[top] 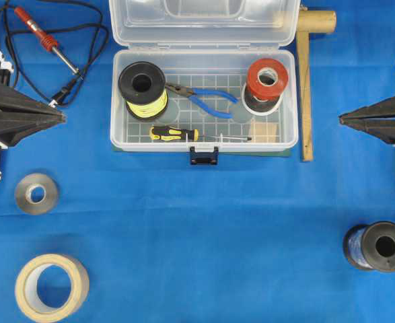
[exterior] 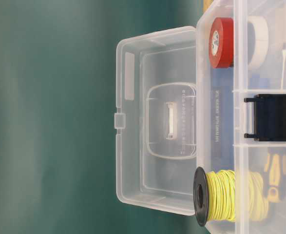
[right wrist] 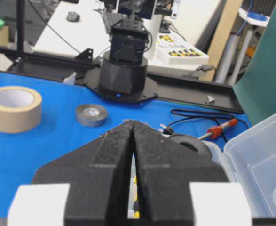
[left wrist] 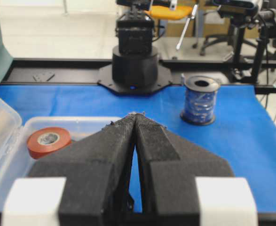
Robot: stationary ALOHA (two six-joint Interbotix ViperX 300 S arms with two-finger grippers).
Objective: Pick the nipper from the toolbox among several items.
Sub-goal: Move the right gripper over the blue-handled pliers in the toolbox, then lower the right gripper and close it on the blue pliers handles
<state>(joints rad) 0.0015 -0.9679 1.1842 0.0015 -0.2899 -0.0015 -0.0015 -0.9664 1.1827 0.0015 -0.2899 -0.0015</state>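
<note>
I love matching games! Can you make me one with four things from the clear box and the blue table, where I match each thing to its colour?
Things:
1. nipper handles
2. screwdriver handle
3. top tape roll in the toolbox
4. big tape roll at the table's front left

Colours:
A. tan
B. red
C. blue
D. yellow and black

Pairs: 1-C, 2-D, 3-B, 4-A
</note>
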